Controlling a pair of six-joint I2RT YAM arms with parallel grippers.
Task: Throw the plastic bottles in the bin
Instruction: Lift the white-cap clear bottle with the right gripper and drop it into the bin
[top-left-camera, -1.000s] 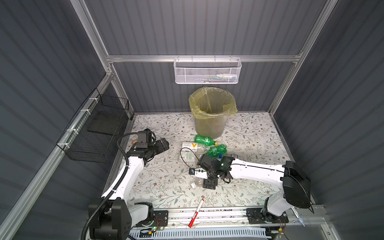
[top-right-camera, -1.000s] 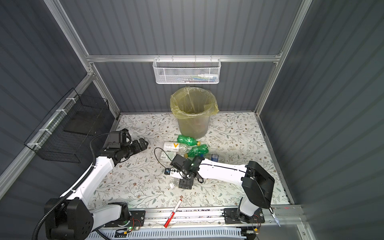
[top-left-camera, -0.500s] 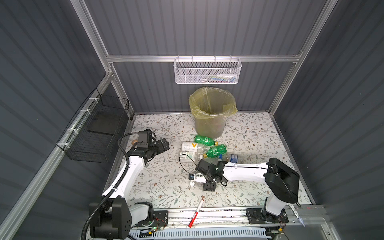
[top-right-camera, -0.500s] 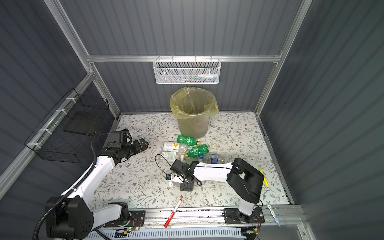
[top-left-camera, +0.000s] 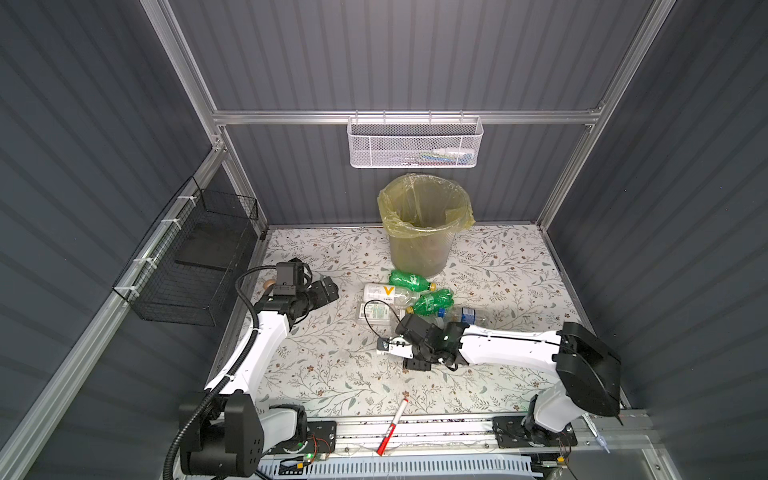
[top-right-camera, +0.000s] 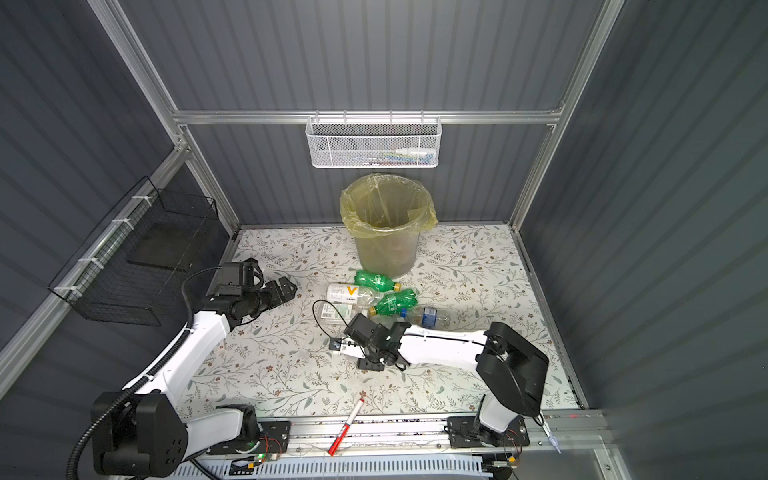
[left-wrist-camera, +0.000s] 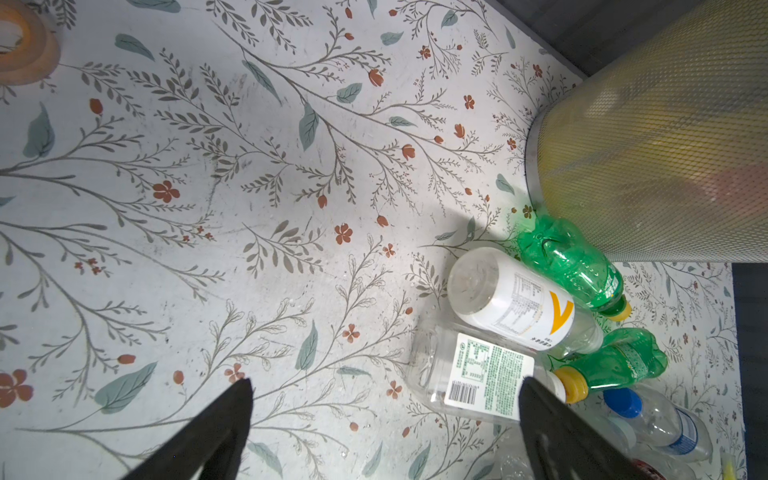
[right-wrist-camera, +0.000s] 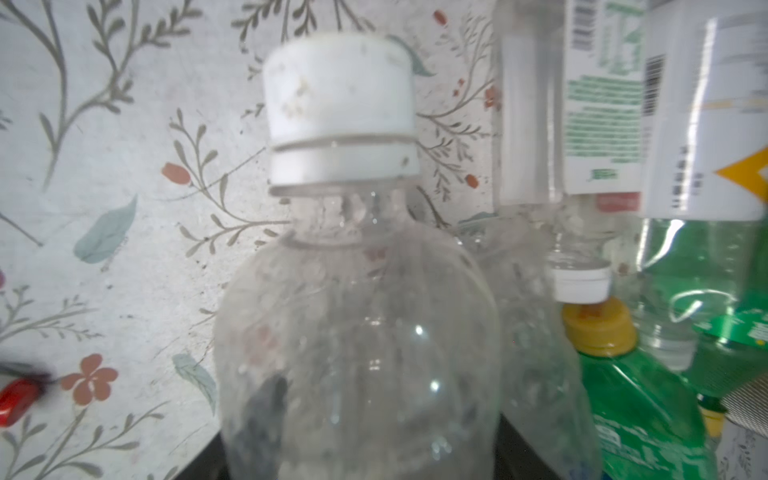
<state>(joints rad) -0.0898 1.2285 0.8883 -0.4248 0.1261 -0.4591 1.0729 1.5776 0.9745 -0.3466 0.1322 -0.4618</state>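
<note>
The bin (top-left-camera: 424, 232) (top-right-camera: 386, 232), grey with a yellow bag, stands at the back of the floral mat. In front of it lies a cluster of plastic bottles: two green ones (top-left-camera: 409, 279) (top-left-camera: 432, 301), one with a white label and an orange V (top-left-camera: 386, 292) (left-wrist-camera: 519, 303), a clear one with a green-printed label (left-wrist-camera: 478, 374) and one with a blue cap (left-wrist-camera: 656, 419). My right gripper (top-left-camera: 409, 353) (right-wrist-camera: 359, 453) is shut on a clear white-capped bottle (right-wrist-camera: 357, 316) low over the mat. My left gripper (top-left-camera: 326, 291) (left-wrist-camera: 384, 384) hangs open left of the cluster, holding nothing.
A red-and-white marker (top-left-camera: 392, 426) lies at the front edge. A tan tape roll (left-wrist-camera: 20, 50) sits near the left wall. A black cable (top-left-camera: 370, 316) loops over the bottles. A white mesh basket (top-left-camera: 415, 145) hangs on the back wall and a black wire basket (top-left-camera: 195, 257) on the left wall.
The right gripper's jaws have closed on the clear white-capped bottle, and the right arm's elbow has swung out and back. The left arm has stayed still.
</note>
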